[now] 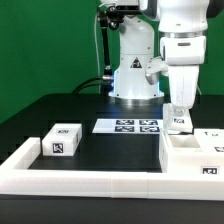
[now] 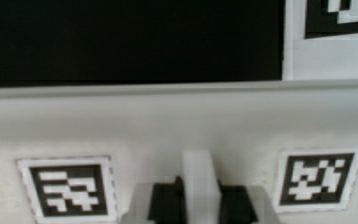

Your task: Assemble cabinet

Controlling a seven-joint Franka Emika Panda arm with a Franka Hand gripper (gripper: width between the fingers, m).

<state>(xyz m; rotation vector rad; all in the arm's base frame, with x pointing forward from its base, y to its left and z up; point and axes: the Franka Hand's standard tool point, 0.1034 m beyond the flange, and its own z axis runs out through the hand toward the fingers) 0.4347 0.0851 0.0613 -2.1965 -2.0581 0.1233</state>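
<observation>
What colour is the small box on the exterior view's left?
The small box is white, black-and-white tag on front; best in exterior view.

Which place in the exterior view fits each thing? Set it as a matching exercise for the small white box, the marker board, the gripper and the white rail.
Things:
1 small white box
2 marker board
3 gripper
4 white rail

Places:
A along the front of the table
B the exterior view's right, at the cabinet
C the exterior view's left
D centre, before the robot base

Pairs: 1-C; 2-D; 3-B; 4-A
</observation>
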